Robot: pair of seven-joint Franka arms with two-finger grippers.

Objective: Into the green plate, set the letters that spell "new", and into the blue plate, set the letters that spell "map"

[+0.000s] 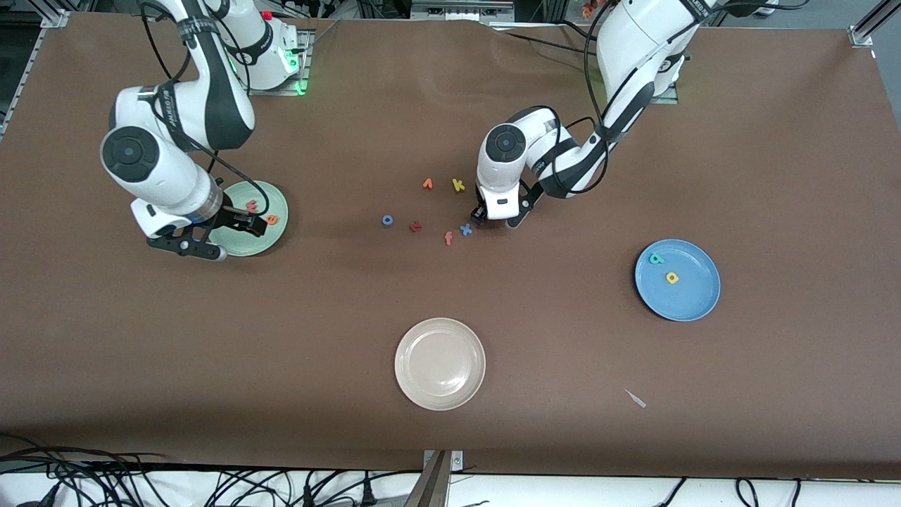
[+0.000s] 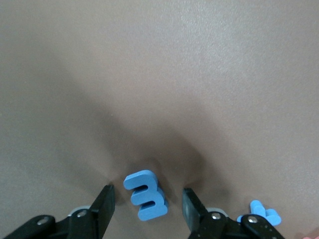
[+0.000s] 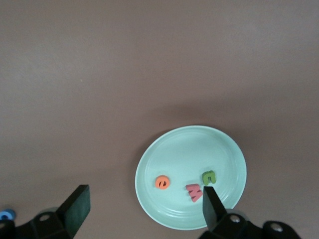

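Observation:
The green plate (image 1: 262, 243) (image 3: 184, 147) lies toward the right arm's end of the table. It holds the orange e (image 1: 272, 219) (image 3: 162, 182), the pinkish-red w (image 1: 251, 205) (image 3: 194, 192) and the green n (image 3: 209, 176). My right gripper (image 1: 239, 239) (image 3: 144, 206) hangs open over this plate, holding nothing. The blue plate (image 1: 693, 299) holds the teal p (image 1: 656, 258) and the yellow a (image 1: 672, 277). My left gripper (image 1: 496, 220) (image 2: 147, 205) is down at the table, open, its fingers either side of the blue m (image 2: 145, 195) with gaps on both sides.
A beige plate (image 1: 440, 394) sits nearest the front camera. Loose letters lie mid-table: an orange wedge (image 1: 427, 184), yellow k (image 1: 458, 185), blue o (image 1: 387, 220), a red letter (image 1: 416, 226), salmon f (image 1: 448, 238) and blue x (image 1: 465, 229) (image 2: 261, 213) beside the left gripper.

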